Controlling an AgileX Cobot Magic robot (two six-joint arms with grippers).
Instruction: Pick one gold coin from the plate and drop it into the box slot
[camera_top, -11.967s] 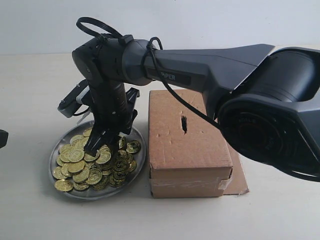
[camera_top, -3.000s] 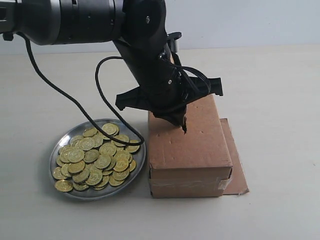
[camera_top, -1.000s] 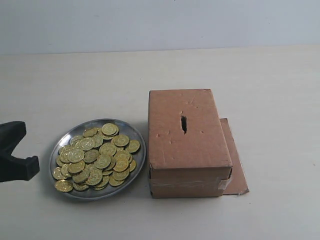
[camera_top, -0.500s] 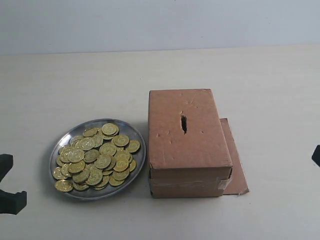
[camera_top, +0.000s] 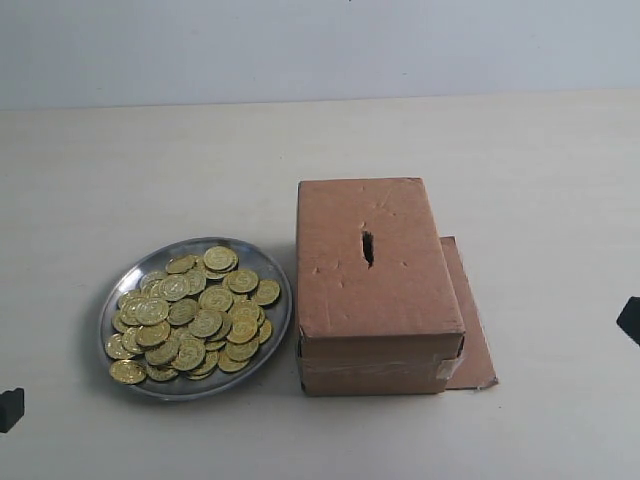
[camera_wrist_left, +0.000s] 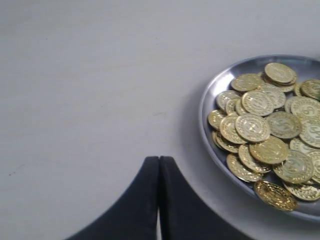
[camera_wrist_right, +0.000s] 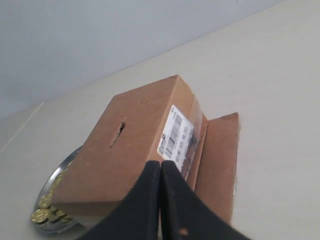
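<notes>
The plate (camera_top: 287, 310) lies on the table left of the box (camera_top: 375, 290), heaped with gold coins (camera_top: 190, 315). The slot (camera_top: 367, 247) shows as a dark slit in the box's top. In the left wrist view my left gripper (camera_wrist_left: 159, 159) is shut and empty over bare table beside the plate's rim (camera_wrist_left: 206, 100), apart from the coins (camera_wrist_left: 260, 125). In the right wrist view my right gripper (camera_wrist_right: 160, 163) is shut with nothing in it, standing off from the labelled end of the box (camera_wrist_right: 135, 150); the slot (camera_wrist_right: 118, 134) is visible.
A flat cardboard sheet (camera_top: 470, 320) sticks out from under the box on its right. A dark piece of the left arm (camera_top: 9, 409) shows at the lower left edge and a piece of the right arm (camera_top: 630, 320) at the right edge.
The left arm has drawn back down and out at the lower left edge, leaving only a small piece in view. A piece of the right arm still shows at the right edge.
</notes>
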